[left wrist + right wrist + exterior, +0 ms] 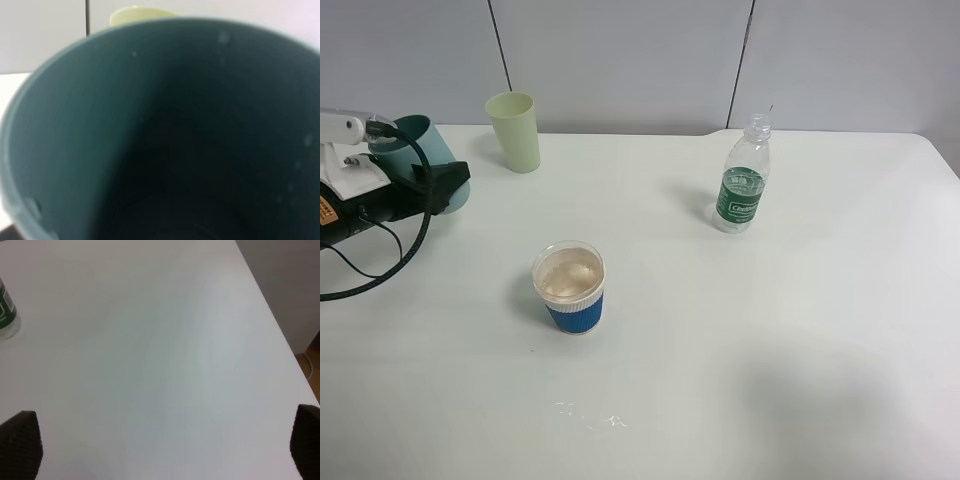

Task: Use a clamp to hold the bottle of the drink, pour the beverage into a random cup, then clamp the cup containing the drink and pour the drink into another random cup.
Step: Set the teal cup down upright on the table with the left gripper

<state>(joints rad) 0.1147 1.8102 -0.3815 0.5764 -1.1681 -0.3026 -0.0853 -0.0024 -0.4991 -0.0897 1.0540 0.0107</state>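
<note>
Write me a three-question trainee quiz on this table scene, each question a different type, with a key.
1. True or false: the bottle stands upright with no cap on.
2. Multiple choice: which cup has drink in it? A. the pale green cup B. the blue cup C. the teal cup
3. Fill in: the left claw is at the ______ cup, at the left edge of the table.

Key: 1 true. 2 B, its liquid shows from above. 3 teal; the left wrist view looks straight into it, and it looks empty apart from droplets on the wall. The right claw is open above bare table.
</note>
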